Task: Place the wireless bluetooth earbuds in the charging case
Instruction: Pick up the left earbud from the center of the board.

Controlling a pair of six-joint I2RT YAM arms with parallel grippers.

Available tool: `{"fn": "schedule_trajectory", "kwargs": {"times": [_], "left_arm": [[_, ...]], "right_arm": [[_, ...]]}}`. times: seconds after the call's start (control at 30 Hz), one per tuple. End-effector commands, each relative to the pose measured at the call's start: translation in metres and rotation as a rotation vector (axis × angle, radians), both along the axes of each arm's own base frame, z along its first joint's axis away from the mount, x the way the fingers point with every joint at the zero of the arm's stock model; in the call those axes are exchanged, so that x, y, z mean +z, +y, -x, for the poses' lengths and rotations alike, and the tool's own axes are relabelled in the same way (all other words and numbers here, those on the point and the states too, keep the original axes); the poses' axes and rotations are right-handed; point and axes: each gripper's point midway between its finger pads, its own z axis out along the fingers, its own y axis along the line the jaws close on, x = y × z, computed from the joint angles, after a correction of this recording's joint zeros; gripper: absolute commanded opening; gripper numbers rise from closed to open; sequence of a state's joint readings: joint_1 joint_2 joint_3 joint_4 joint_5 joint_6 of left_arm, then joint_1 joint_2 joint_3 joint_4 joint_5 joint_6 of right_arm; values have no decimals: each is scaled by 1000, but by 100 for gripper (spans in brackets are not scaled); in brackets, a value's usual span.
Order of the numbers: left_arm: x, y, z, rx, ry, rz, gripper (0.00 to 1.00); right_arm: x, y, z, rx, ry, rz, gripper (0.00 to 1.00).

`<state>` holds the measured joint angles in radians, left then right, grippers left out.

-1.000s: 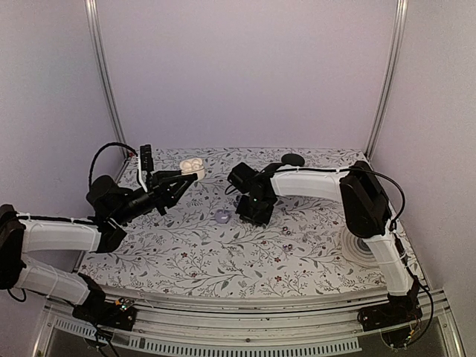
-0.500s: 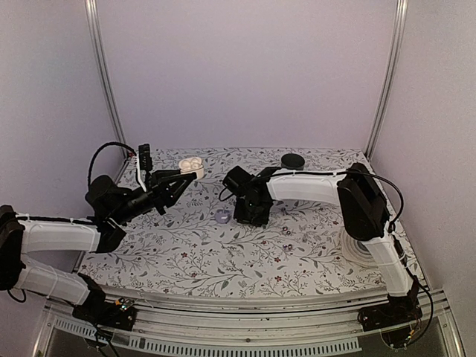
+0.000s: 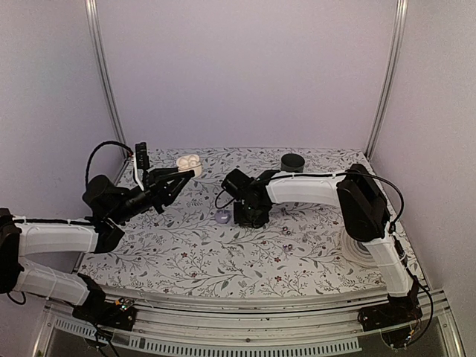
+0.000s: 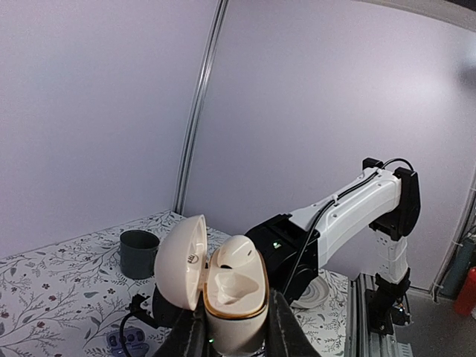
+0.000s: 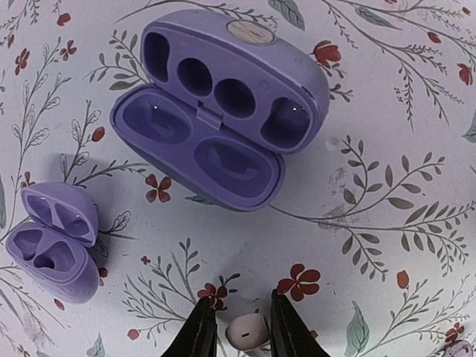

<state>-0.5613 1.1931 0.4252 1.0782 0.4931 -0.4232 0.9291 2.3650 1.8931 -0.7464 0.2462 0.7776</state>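
The charging case is a cream clamshell, lid swung open to the left. My left gripper is shut on its lower half and holds it upright above the table's back left. One white earbud sits in its far socket; the near socket is empty. My right gripper hangs low over the table centre, fingers pointing down, part open around a second white earbud.
Two open purple clamshell cases lie just beyond the right gripper: a large one with several sockets and a small one. A dark mug stands at the back. A white round piece lies at the right edge.
The right gripper has turned almost on the spot, close to the purple cases. The left gripper has kept the cream case almost still.
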Motion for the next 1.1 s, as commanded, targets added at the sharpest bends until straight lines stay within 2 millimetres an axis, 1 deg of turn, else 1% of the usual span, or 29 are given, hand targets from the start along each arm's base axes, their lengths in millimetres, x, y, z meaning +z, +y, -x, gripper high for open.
{"fn": "schedule_trajectory", "kwargs": {"times": [0.0, 0.27, 0.4, 0.53, 0.7, 0.77, 0.9, 1.07], "left_arm": [[0, 7, -1, 25, -9, 0, 0], [0, 7, -2, 34, -9, -5, 0], [0, 7, -3, 36, -6, -5, 0], [-1, 7, -4, 37, -6, -8, 0], [-3, 6, -6, 37, -1, -12, 0], [-4, 5, -7, 39, 0, -14, 0], [-6, 5, -8, 43, 4, -15, 0], [-13, 5, -13, 59, 28, -16, 0]], "right_arm": [[-52, -34, 24, 34, 106, 179, 27], [-45, -28, 22, 85, 102, 190, 26], [-48, -32, 25, 93, 113, 219, 28], [-48, -34, 26, 101, 113, 232, 27], [-45, -33, 26, 100, 110, 230, 20], [-43, -31, 25, 102, 108, 221, 16], [-34, -28, 20, 93, 98, 192, 15], [-11, -26, 6, 60, 55, 102, 15]]}}
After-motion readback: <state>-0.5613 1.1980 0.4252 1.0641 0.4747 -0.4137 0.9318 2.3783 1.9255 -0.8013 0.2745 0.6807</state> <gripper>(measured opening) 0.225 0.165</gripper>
